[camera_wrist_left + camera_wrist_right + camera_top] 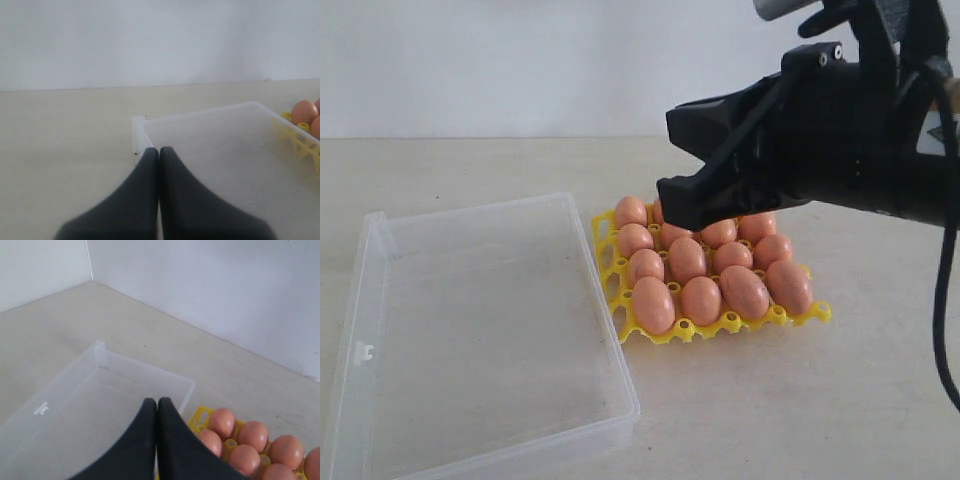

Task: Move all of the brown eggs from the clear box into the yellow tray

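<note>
Clear box transparent glossy plastic; yellow tray glossy plastic; brown eggs smooth, speckled.

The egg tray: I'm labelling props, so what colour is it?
The tray is bright yellow all over, clearest in the exterior view.

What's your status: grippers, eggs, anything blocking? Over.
Left gripper shut, empty. Right gripper shut, empty. Brown eggs all in yellow tray; clear box empty. Nothing blocking.

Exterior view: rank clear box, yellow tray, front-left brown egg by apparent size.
1. clear box: largest, though it also sits nearest the camera.
2. yellow tray: clearly smaller.
3. front-left brown egg: smallest by far.
</note>
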Robot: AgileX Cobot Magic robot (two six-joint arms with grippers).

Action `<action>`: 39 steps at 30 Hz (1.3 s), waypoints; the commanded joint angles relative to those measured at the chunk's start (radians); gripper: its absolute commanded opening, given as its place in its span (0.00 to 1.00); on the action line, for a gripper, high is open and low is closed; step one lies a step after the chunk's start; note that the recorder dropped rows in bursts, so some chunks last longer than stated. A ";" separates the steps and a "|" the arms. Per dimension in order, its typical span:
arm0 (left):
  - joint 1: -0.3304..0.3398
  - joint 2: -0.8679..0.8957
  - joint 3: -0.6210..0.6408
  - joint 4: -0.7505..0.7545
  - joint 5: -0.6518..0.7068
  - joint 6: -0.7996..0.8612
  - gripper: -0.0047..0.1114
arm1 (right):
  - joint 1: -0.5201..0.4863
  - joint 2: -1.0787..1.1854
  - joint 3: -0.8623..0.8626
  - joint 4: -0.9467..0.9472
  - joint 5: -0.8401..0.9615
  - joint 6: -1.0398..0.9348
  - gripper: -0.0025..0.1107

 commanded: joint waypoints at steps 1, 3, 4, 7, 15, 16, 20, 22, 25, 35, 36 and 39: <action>-0.004 -0.003 -0.003 -0.005 0.000 0.001 0.00 | -0.001 -0.012 -0.007 -0.003 -0.011 -0.008 0.02; -0.004 -0.003 -0.003 -0.005 0.000 0.001 0.00 | -0.001 -0.012 -0.007 -0.003 0.010 -0.008 0.02; -0.004 -0.003 -0.003 -0.005 0.000 0.001 0.00 | -0.001 -0.012 -0.007 -0.003 0.015 -0.008 0.02; -0.004 -0.003 -0.003 -0.005 0.000 0.001 0.00 | -0.001 -0.012 -0.007 -0.003 0.017 -0.008 0.02; -0.004 -0.003 -0.003 -0.005 0.000 0.001 0.00 | -0.019 -0.015 -0.005 0.041 -0.004 -0.008 0.02; -0.004 -0.003 -0.003 -0.005 0.000 0.001 0.00 | -0.041 -0.014 -0.005 0.046 -0.008 -0.008 0.02; -0.004 -0.003 -0.003 -0.005 0.000 0.001 0.00 | -0.147 -0.064 0.033 0.034 -0.059 -0.008 0.02; -0.004 -0.003 -0.003 -0.005 0.000 0.001 0.00 | -0.195 -0.123 0.070 0.025 -0.073 -0.008 0.02; -0.004 -0.003 -0.003 -0.005 0.000 0.001 0.00 | -0.258 -0.230 0.139 0.025 -0.058 -0.008 0.02; -0.004 -0.003 -0.003 -0.005 0.000 0.001 0.00 | -0.486 -0.522 0.417 0.025 -0.041 -0.008 0.02; -0.004 -0.003 -0.003 -0.005 0.000 0.001 0.00 | -0.513 -0.560 0.443 0.025 -0.041 -0.008 0.02; -0.004 -0.003 -0.003 -0.005 0.000 0.001 0.00 | -0.572 -0.650 0.512 0.028 -0.041 -0.008 0.02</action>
